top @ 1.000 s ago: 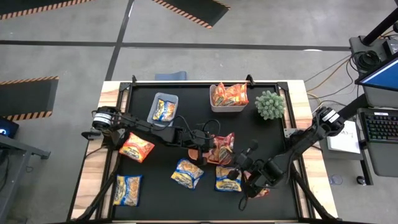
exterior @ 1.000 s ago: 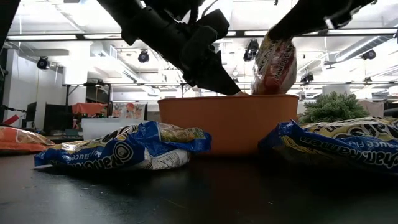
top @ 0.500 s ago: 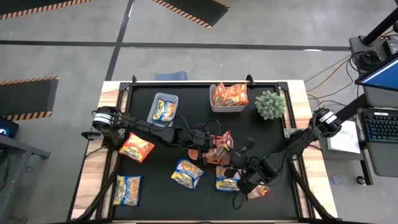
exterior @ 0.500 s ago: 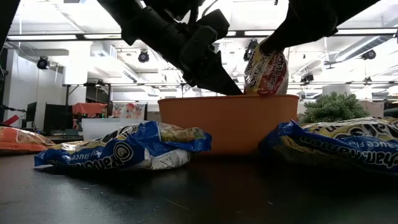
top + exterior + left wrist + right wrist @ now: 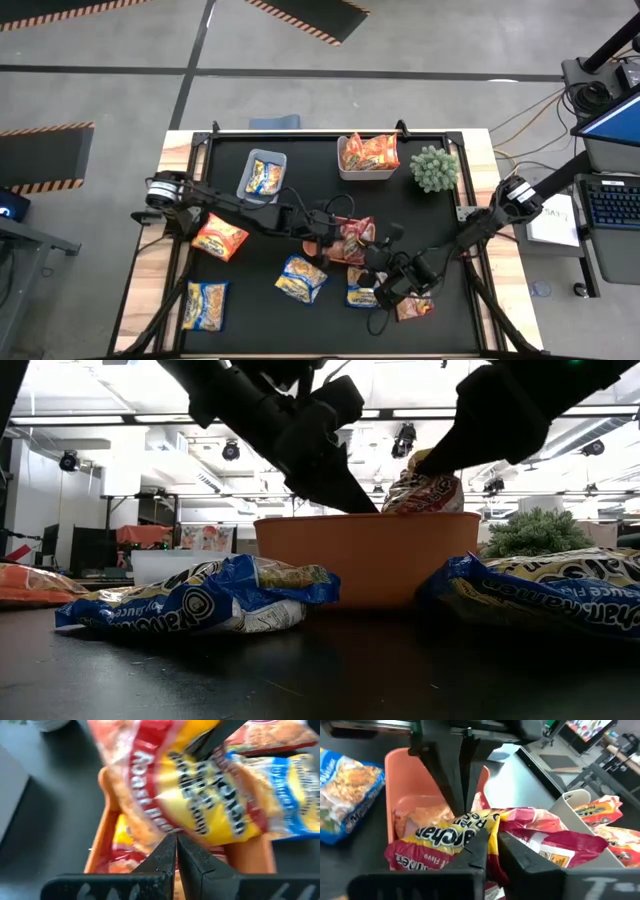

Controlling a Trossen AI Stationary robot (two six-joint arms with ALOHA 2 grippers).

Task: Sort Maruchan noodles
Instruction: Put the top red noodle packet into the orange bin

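Going left to right on the black mat (image 5: pixel 250 310), blue packets (image 5: pixel 204 304) and an orange packet (image 5: pixel 219 239) lie loose by the wooden edge, probably just waiting their turn. A clear bin (image 5: pixel 262 173) at the back holds one blue packet, so it looks like the blue spot. In the middle sits the orange bin (image 5: pixel 366 556), and the left gripper (image 5: pixel 176 851), fingers pressed together and holding nothing, pokes at its rim, probably to steady it. The right gripper (image 5: pixel 492 841) is pinched on a red packet (image 5: pixel 485 832) and lowers it into that bin, which already has red ones. The white bin (image 5: pixel 366 156) at the back collects orange packs; a plant (image 5: pixel 433 168) stands beside it. Around the table there's grey floor with hazard stripes, plus a keyboard (image 5: pixel 610 203) at the right.
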